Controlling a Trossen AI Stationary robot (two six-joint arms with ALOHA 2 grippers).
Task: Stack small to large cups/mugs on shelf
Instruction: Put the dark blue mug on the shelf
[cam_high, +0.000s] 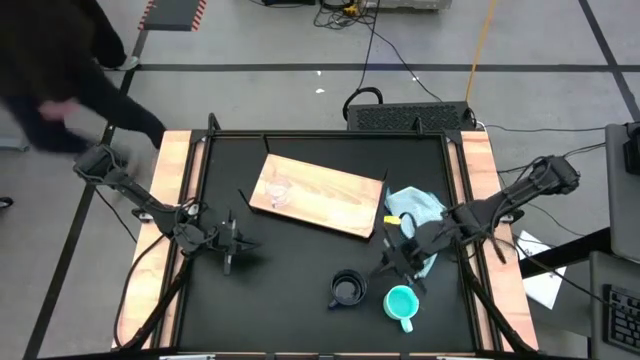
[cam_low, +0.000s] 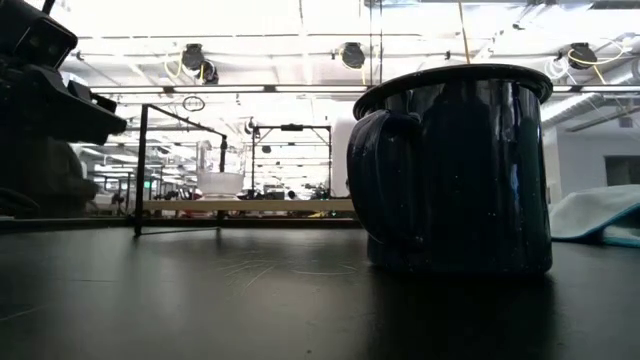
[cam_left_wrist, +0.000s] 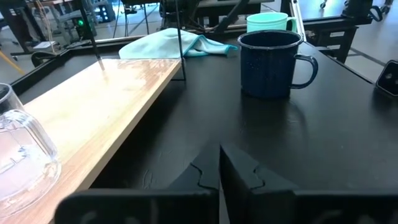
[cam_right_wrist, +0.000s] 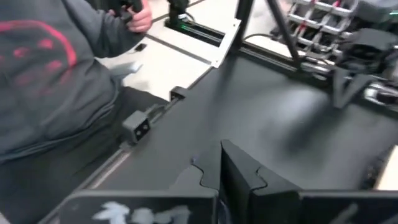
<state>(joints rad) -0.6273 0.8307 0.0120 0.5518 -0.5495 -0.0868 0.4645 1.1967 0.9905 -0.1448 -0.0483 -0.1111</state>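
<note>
Pale blue cloth (cam_high: 416, 205) lies between shelf (cam_high: 318, 195) and turquoise mug (cam_high: 401, 304).

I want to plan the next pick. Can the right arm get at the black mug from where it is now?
Probably yes. The right gripper hovers just beside the black mug, which stands alone on bare tabletop. The turquoise mug sits to the mug's right, apart from it, and nothing lies between gripper and mug.

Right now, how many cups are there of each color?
Clear glass cup: 1, on the wooden board
Black mug: 1, on the table
Turquoise mug: 1, on the table
Total: 3
</note>
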